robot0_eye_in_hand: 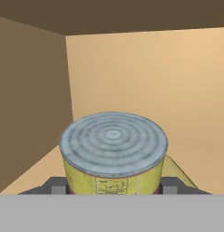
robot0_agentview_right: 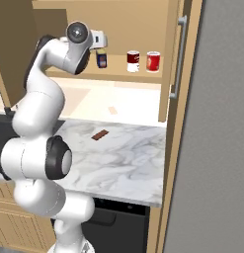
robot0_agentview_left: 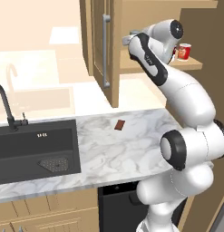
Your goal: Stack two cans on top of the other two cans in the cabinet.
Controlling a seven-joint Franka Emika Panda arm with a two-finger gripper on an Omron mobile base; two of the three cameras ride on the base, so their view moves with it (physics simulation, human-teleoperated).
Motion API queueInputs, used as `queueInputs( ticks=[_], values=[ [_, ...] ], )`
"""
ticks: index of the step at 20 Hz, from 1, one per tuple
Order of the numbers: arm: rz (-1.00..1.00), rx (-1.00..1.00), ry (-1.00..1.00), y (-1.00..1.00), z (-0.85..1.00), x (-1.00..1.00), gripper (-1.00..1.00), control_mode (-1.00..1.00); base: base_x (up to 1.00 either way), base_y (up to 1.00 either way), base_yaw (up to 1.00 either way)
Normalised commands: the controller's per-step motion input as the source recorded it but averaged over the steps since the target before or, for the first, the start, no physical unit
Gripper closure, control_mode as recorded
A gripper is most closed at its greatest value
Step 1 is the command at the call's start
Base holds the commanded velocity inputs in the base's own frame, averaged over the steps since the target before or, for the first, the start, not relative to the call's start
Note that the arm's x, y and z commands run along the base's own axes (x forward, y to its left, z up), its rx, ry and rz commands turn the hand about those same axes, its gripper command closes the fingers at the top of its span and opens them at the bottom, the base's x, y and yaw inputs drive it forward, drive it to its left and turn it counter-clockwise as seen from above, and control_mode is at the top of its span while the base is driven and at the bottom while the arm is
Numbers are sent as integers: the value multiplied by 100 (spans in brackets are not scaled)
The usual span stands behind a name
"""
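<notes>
Left base view: the arm reaches up into the open cabinet. A bright red can stands near the shelf's right end, close to the front edge. The marble counter below has open room around a small brown bar.

Right base view: a dark blue can stands just under the hand; a red and white can and the bright red can sit side by side farther right.

Hand view: the gripper is clamped on a grey-topped can with a yellow label, with a side wall to its left and the back wall well behind.
</notes>
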Motion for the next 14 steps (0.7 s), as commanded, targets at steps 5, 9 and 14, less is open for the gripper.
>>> queueInputs(
  ticks=[5,9,14],
  values=[
    [-1,5,0,-17,-3,15,100,-100,0,0,0],
    [0,6,0,-21,-8,21,100,-100,0,0,0],
    [0,3,-3,-18,-7,23,100,-100,0,0,0]
  ],
)
